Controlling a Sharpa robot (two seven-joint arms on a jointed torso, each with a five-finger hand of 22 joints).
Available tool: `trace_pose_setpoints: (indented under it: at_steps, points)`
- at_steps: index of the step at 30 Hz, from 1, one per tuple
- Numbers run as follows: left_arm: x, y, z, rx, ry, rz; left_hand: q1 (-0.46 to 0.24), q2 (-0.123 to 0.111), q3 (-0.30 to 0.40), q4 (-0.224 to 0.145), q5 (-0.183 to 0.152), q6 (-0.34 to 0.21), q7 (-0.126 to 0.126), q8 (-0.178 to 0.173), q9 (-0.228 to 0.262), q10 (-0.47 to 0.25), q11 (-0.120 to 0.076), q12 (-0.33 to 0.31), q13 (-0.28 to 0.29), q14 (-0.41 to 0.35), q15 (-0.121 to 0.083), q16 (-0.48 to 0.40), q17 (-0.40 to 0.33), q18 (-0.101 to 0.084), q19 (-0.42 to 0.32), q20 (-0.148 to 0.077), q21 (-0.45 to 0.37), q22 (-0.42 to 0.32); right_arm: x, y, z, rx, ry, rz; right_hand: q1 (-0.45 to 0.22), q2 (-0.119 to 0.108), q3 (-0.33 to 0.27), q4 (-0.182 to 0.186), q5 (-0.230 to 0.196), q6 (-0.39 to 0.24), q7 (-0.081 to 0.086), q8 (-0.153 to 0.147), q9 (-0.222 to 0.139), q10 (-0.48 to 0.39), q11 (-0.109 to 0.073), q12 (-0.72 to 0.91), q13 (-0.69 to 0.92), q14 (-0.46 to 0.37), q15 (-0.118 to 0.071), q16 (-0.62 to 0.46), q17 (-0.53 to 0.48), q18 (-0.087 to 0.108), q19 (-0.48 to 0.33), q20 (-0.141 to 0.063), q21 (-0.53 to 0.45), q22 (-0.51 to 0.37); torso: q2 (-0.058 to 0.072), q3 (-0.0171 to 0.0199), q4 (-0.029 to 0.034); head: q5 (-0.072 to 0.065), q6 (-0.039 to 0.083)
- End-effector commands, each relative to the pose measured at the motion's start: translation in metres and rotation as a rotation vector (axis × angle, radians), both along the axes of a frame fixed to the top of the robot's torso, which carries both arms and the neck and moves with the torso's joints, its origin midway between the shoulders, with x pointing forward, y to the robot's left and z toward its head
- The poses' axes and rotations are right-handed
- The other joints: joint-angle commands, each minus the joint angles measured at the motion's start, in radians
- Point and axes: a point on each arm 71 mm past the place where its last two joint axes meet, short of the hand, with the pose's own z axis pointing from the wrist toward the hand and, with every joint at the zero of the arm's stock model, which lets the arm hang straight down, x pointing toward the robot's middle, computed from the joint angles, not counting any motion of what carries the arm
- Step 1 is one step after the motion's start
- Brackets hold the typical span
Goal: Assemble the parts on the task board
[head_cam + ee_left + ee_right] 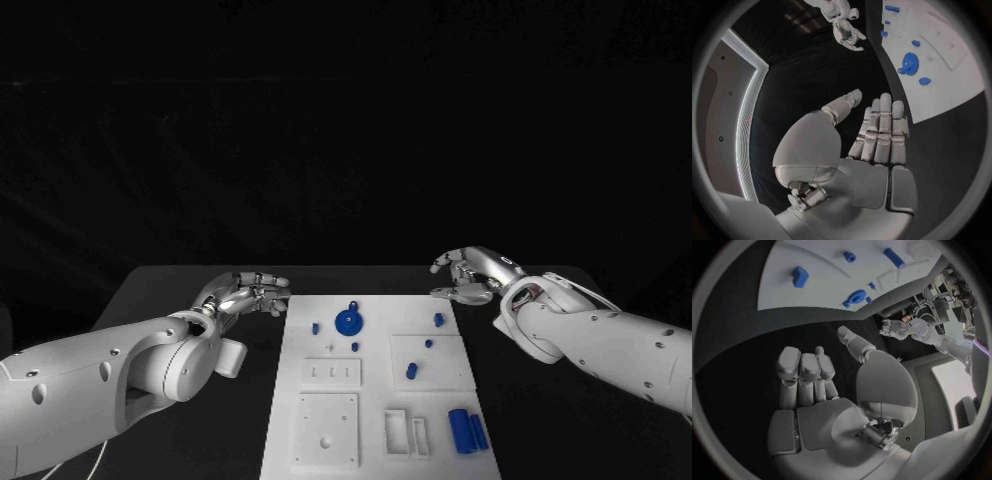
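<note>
Currently both silver hands hover empty off the white task board's (329, 440) far corners, left hand (245, 293) fingers extended, right hand (472, 274) loosely curled; the blue gear-shaped part (348, 321) lies far-centre, slightly nearer the left hand.

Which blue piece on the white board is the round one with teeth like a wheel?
The blue gear, near the task board's far end. It is round and toothed; the other blue parts are small or long.

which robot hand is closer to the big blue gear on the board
Left. The left robot hand hangs over the black table just off the task board's left edge, near the blue gear. The right robot hand is past the board's far right corner, farther away.
</note>
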Motion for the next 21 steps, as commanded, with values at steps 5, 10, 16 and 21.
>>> trace_pose_setpoints:
  at_steps: [5, 10, 16, 21]
  points:
    - [0.0, -0.003, -0.003, -0.012, -0.003, -0.025, -0.009, -0.001, 0.001, 0.004, -0.006, 0.005, 0.0, 0.003, 0.001, 0.01, 0.0, 0.005, 0.002, 0.001, 0.004, -0.006, 0.001, 0.015, -0.008, -0.002, 0.007, -0.001, 0.002, -0.024, -0.017, 0.02, 0.093, -0.004, 0.014, -0.002, -0.035, -0.011, -0.008, 0.018, 0.005, 0.004, 0.001, -0.025, -0.002, -0.019, -0.01, -0.008, 0.002, -0.01, 0.0, 0.124, -0.019, 0.003, -0.01, 0.016, -0.01, 0.0135, -0.0109, -0.001, -0.005]
    - [0.0, -0.003, -0.005, -0.013, 0.0, -0.028, -0.009, -0.001, 0.001, 0.004, -0.006, 0.005, 0.0, 0.003, 0.001, 0.01, 0.0, 0.004, 0.002, 0.001, 0.004, -0.006, 0.001, 0.015, -0.008, -0.002, 0.007, -0.001, 0.004, -0.031, -0.033, 0.006, 0.14, -0.019, 0.022, 0.0, -0.044, -0.015, -0.009, 0.017, 0.002, 0.003, 0.0, -0.038, -0.005, -0.028, -0.017, -0.011, 0.0, -0.015, 0.0, 0.124, -0.026, 0.007, -0.012, 0.016, -0.01, 0.0181, -0.0132, 0.0, -0.008]
    - [0.0, -0.003, -0.006, -0.014, 0.002, -0.029, -0.009, -0.001, 0.001, 0.003, -0.007, 0.004, 0.0, 0.003, 0.001, 0.009, 0.0, 0.004, 0.001, 0.001, 0.004, -0.006, 0.001, 0.015, -0.008, -0.002, 0.007, -0.001, 0.004, -0.034, -0.054, -0.005, 0.186, -0.033, 0.056, 0.012, -0.038, -0.025, -0.011, 0.015, -0.006, 0.001, 0.0, -0.049, -0.012, -0.037, -0.022, -0.016, -0.006, -0.02, 0.0, 0.124, -0.035, 0.012, -0.016, 0.016, -0.01, 0.0175, -0.0113, -0.003, -0.012]
    - [-0.001, -0.004, -0.007, -0.015, 0.004, -0.033, -0.009, -0.001, 0.001, 0.003, -0.007, 0.004, 0.001, 0.002, 0.001, 0.008, 0.0, 0.003, 0.001, 0.001, 0.004, -0.006, 0.002, 0.015, -0.008, -0.003, 0.007, -0.001, 0.005, -0.031, -0.066, -0.01, 0.215, -0.032, 0.072, 0.019, -0.032, -0.026, -0.011, 0.016, -0.013, 0.001, 0.0, -0.053, -0.018, -0.039, -0.024, -0.018, -0.012, -0.022, 0.001, 0.124, -0.038, 0.017, -0.016, 0.016, -0.009, 0.0156, -0.01, -0.003, -0.018]
